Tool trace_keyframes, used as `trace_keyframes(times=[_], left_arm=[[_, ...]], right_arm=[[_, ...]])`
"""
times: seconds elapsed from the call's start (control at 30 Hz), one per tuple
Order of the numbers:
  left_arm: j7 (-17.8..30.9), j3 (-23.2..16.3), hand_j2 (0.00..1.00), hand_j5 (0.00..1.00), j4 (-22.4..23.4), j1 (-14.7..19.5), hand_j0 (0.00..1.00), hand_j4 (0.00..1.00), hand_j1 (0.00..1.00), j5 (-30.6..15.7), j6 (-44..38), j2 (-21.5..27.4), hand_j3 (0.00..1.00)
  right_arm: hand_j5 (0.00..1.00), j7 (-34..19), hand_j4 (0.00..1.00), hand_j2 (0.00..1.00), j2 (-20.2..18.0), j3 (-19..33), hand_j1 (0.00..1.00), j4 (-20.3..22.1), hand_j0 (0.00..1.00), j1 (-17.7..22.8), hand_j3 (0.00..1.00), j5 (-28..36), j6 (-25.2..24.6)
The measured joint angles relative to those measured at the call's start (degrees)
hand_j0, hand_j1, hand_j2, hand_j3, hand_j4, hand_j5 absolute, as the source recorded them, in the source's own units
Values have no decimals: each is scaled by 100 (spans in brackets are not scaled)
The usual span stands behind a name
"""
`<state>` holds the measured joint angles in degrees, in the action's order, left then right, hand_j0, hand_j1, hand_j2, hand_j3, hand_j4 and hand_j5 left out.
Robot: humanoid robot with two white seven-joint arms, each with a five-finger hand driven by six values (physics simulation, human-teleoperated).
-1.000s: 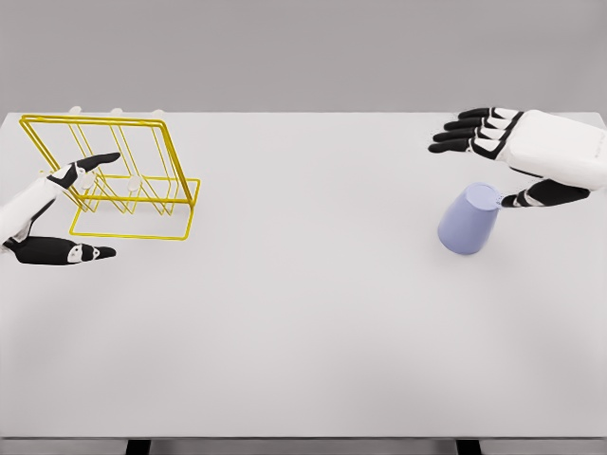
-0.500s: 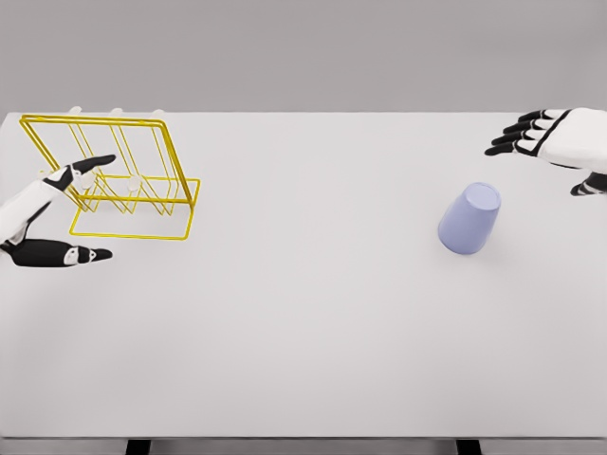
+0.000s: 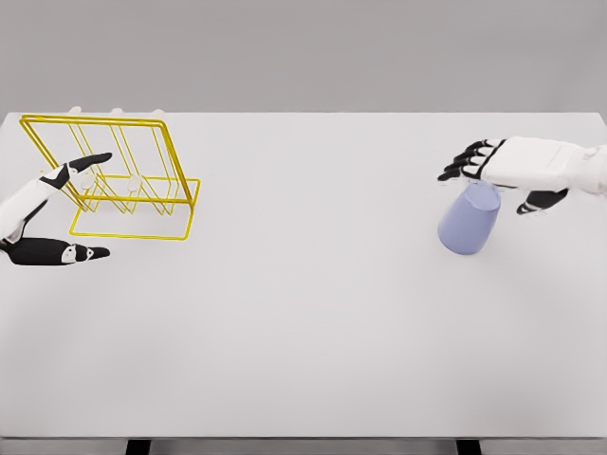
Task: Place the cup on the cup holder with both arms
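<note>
Grey wall behind, plain and unlit; below it a white bench [image 3: 303, 332] fills most of the head view.

Cup [image 3: 469, 219]: pale lavender, tapered, on the right half of the bench, well apart from the rack. It stands upside down, wide rim on the surface, narrow closed base up. Long axis near vertical, with the top leaning toward the far right. Interior hidden; contents cannot be told.

Right hand [image 3: 501, 167]: arm enters from the right edge, white shell, black fingers [image 3: 463, 163]. Hand sits over the cup's upturned base, palm down, fingers loosely extended toward the left and gripping nothing. Thumb hangs just right of the cup top. Whether the palm touches the base cannot be told.

Cup holder [image 3: 119, 175]: yellow wire rack on the far left of the bench, tall rectangular frame tilted, flat wire base in front. Nothing hangs on it.

Left hand [image 3: 47, 220]: comes in from the left edge beside the rack, spread wide, index finger lying across the rack's left wires, thumb low near the base frame's front corner. Holds nothing.
</note>
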<state>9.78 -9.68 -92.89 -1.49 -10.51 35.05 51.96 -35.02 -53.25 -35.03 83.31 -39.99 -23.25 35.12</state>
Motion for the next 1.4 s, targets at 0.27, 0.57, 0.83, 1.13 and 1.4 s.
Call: trace_keyframes(times=[0.27, 0.57, 0.83, 1.13, 1.4], left_arm=[[-1, 1, 100, 100, 1, 0, 100, 100, 100, 10, 0, 0, 100], [-6, 1, 100, 100, 1, 0, 100, 100, 100, 36, 0, 0, 100], [-9, 1, 100, 100, 1, 0, 100, 100, 100, 56, 0, 0, 100], [-9, 1, 100, 100, 1, 0, 100, 100, 100, 75, 0, -6, 100], [-9, 1, 100, 100, 1, 0, 100, 100, 100, 78, 0, -9, 100]], right_arm=[[100, -1, 100, 100, 35, -207, 100, -270, 100, 0, 100, -80, 3], [100, -1, 100, 100, 16, -321, 100, -267, 100, 0, 100, -87, 2], [100, 0, 100, 100, 14, -356, 100, -236, 100, 0, 100, -89, 2], [79, 0, 79, 79, 1, -363, 79, -91, 79, 0, 79, -82, 2], [63, 12, 63, 63, -5, -429, 63, -77, 63, 0, 63, -60, -16]])
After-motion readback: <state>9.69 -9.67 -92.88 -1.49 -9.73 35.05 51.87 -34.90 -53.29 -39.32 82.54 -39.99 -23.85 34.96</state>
